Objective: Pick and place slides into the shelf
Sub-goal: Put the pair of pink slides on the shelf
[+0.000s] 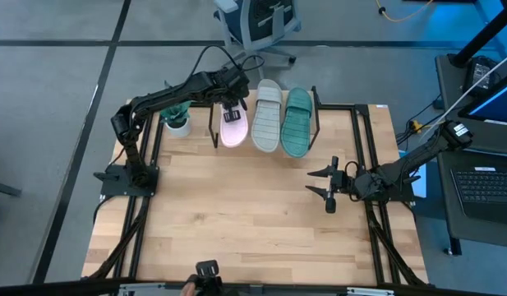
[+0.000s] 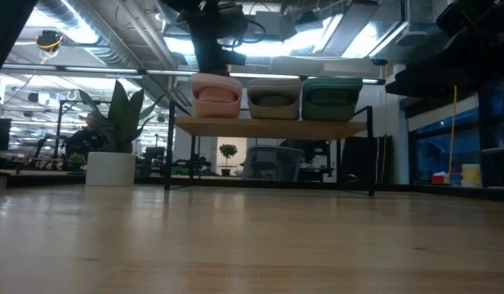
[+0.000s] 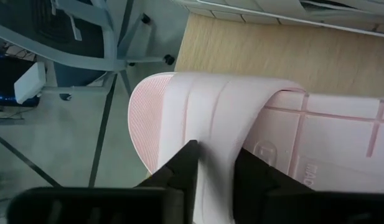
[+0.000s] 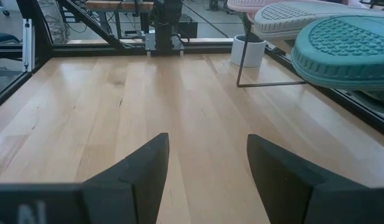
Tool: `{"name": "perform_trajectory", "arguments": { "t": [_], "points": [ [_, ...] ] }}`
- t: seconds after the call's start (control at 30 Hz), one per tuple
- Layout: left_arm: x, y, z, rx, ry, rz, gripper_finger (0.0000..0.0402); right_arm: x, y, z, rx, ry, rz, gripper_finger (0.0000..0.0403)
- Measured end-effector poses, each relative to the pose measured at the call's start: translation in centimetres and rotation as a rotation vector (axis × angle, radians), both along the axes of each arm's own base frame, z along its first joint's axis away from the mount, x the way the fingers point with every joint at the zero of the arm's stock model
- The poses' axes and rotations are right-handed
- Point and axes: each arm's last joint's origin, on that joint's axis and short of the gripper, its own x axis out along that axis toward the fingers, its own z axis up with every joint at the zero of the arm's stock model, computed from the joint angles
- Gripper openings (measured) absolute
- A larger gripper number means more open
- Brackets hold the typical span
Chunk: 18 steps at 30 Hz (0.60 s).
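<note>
left jaws clamped on the strap of the pink slide (image 1: 234,129), right jaws apart and holding nothing.

high view: left gripper (image 1: 232,109) sits over the pink slide at the near-left end of the shelf (image 1: 217,131). grey slide (image 1: 267,116) lies just beside the jaws on their right, touching or nearly touching the pink one. teal slide (image 1: 297,122) lies next past the grey one, farthest from the left jaws. all three rest side by side on the shelf at the far edge of the table (image 1: 237,214). small potted plant (image 1: 178,120) stands on the other side of the left jaws, near the arm. right gripper (image 1: 329,184) hovers over bare table, well apart from the shelf, jaws pointing toward table centre.

low view: left gripper (image 2: 211,51) comes down from above onto the pink slide (image 2: 216,95). grey slide (image 2: 274,97) and teal slide (image 2: 332,97) sit in line beside it on the shelf (image 2: 272,126) top. plant (image 2: 113,139) stands off to the side of the shelf.

left wrist view: fingers (image 3: 180,171) pinch the pink strap (image 3: 223,118) between them, sole running off to the right of the jaws over the shelf plank (image 3: 279,53).

right wrist view: right gripper (image 4: 207,171) wide apart, only table (image 4: 148,106) between the jaws. teal slide (image 4: 344,46) ahead and off to one side, grey slide (image 4: 304,18) past it.
</note>
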Motion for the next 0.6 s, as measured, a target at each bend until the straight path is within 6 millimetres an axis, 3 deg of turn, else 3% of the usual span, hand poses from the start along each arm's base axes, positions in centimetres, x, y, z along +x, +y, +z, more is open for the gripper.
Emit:
{"name": "perform_trajectory", "arguments": {
  "t": [0.33,0.6],
  "points": [
    [-0.18,-0.19,-0.14,-0.025,0.0,0.042,0.0124,0.01,0.02,-0.01,0.003,0.001,0.009,0.0218],
    [-0.42,-0.47,-0.16,-0.041,0.026,0.04,0.0133,0.02,0.13,-0.02,0.011,0.006,0.044,0.0218]
  ]
}}
